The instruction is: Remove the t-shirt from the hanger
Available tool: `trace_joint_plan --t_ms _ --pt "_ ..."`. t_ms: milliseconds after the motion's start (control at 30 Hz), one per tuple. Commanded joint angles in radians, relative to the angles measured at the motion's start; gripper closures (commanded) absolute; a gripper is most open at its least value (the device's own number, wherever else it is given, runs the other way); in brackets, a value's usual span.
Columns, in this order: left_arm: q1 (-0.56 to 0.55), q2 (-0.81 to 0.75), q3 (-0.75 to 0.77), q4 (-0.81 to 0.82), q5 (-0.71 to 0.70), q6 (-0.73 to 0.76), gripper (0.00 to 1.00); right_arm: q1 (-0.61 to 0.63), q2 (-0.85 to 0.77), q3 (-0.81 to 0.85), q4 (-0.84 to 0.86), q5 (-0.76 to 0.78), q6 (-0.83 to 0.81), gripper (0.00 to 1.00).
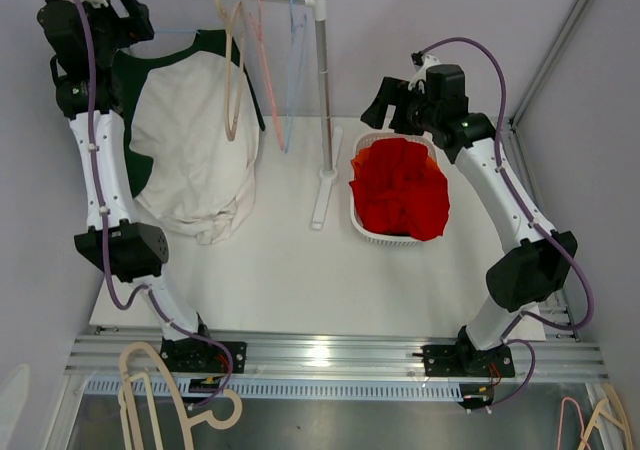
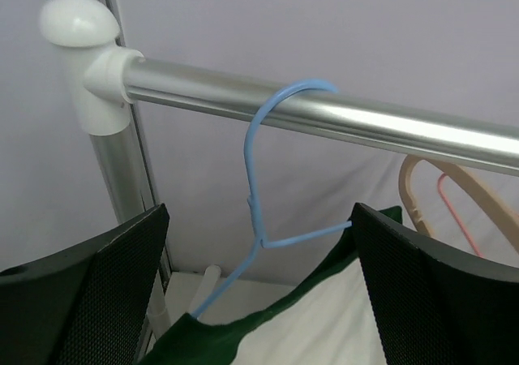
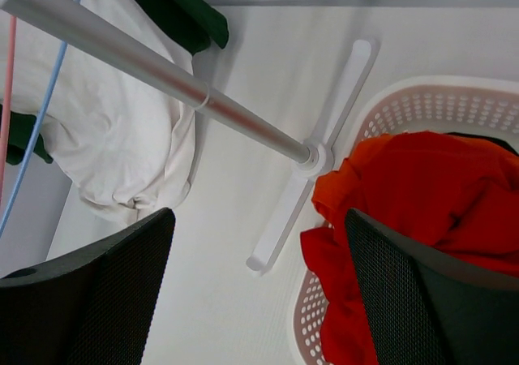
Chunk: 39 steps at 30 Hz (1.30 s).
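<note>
Your left tool (image 2: 258, 219) stands wide and empty at the blue hanger (image 2: 253, 162) on the rail (image 2: 340, 118), far left. The t-shirt (image 1: 195, 160) hangs from it; your right tool (image 3: 259, 219) hovers wide and empty near the basket (image 3: 454, 105).

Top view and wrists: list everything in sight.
clothes rack: one, silver, back of table
t-shirt: one, white with green sleeves, rack's left end
blue hanger: one, inside t-shirt, hooked on rack
bare hangers: three, beige, pink, blue, right along rack
laundry basket: one, white, right of rack
red clothes: heap, in basket
spare hangers: several, beige and pink, below table's front edge
left claw: black, open, by blue hanger's hook
right claw: black, open, by basket
</note>
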Motion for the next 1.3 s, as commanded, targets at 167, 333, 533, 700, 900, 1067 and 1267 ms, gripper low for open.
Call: trace_joint_plan --t_ms 167,333,533,700,900,1067,1267 --pt "0.02 0.132 0.104 0.018 0.069 0.001 0.06 -0.013 0.049 0.114 0.036 -0.018 0.012 0.1" --pt "0.021 0.166 0.136 -0.006 0.045 -0.014 0.08 -0.011 0.063 0.119 0.045 -0.027 0.02 0.1" --pt "0.021 0.175 0.133 -0.031 0.052 -0.037 0.39 -0.011 0.064 0.111 0.042 -0.029 0.012 0.1" --pt "0.021 0.178 0.13 -0.034 0.066 -0.061 0.72 -0.013 0.066 0.094 0.05 -0.032 0.012 0.1" --pt "0.02 0.167 0.131 -0.039 0.069 -0.07 0.96 -0.011 0.067 0.083 0.059 -0.044 0.017 0.1" --pt "0.02 0.15 0.13 -0.031 0.075 -0.085 0.99 -0.011 0.057 0.065 0.068 -0.047 0.02 0.1" --pt "0.014 0.144 0.182 -0.002 0.098 -0.137 0.99 -0.01 0.052 0.051 0.073 -0.053 0.023 0.1"
